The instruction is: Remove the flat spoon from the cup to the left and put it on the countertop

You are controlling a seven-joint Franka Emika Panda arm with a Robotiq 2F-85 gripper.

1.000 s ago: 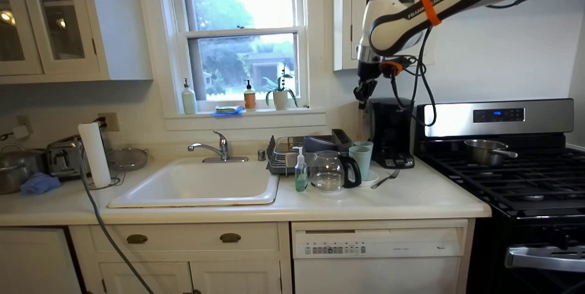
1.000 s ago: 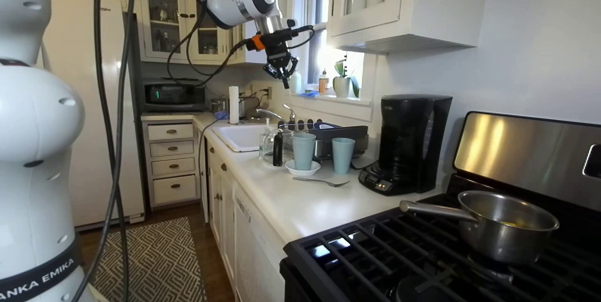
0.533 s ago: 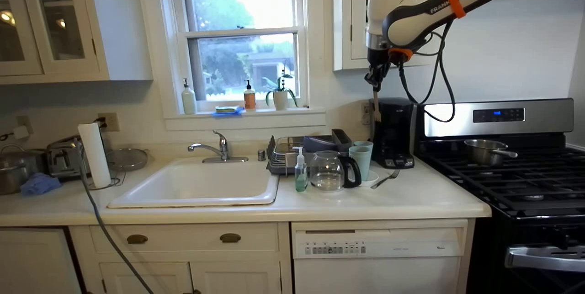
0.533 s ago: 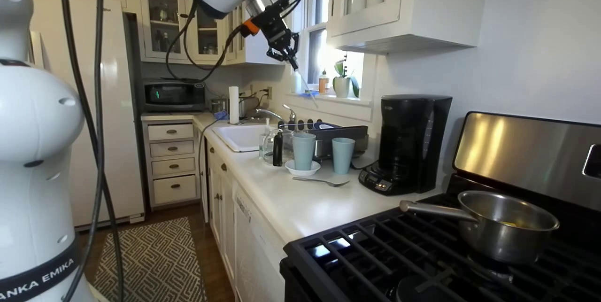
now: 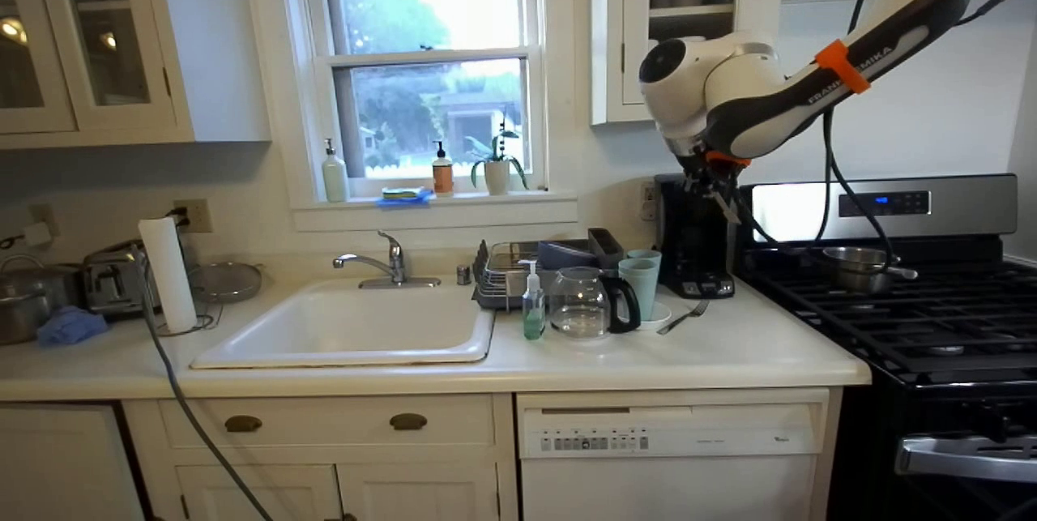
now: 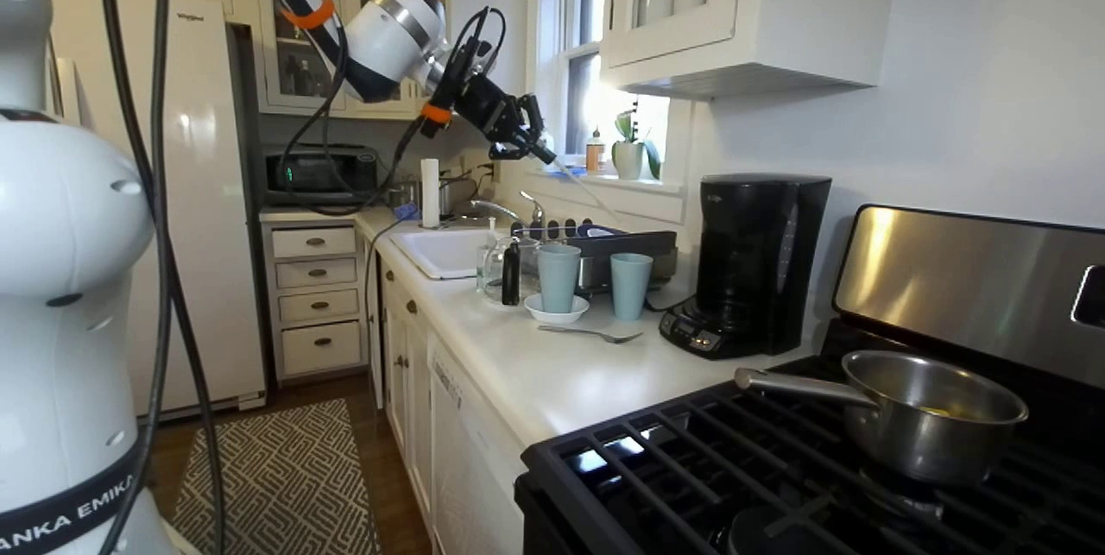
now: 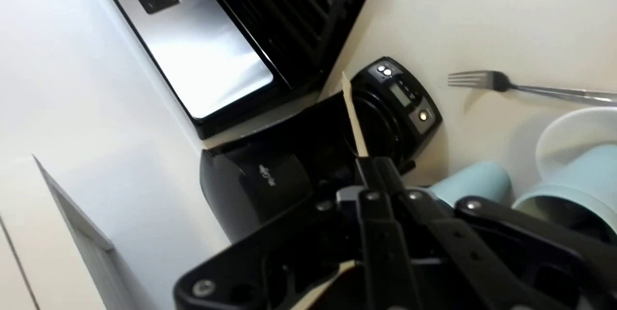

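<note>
My gripper (image 7: 378,163) is shut on the flat spoon (image 7: 355,122), a thin pale wooden stick jutting beyond the fingertips. The gripper (image 6: 546,154) also shows in an exterior view, tilted, with the spoon (image 6: 587,186) slanting down towards the coffee maker. In the other picture from outside, the spoon (image 5: 727,209) appears in front of the coffee maker. Two pale blue-green cups stand upright: one cup (image 6: 559,279) on a white saucer, one cup (image 6: 631,287) behind it. The spoon is clear of both. The cream-white countertop (image 6: 518,365) lies below.
The black coffee maker (image 6: 760,261) stands by the wall. A metal fork (image 6: 604,335) lies on the countertop by the saucer. The glass jug (image 5: 577,306) and dish rack (image 5: 506,278) stand near the cups. A pot (image 6: 937,438) sits on the black stove. An upper cabinet (image 6: 673,37) overhangs.
The gripper has carried the spoon from above the rear cup and across towards the coffee maker. The wrist has tilted, so the spoon has gone from near upright to slanted. The cups stay put.
</note>
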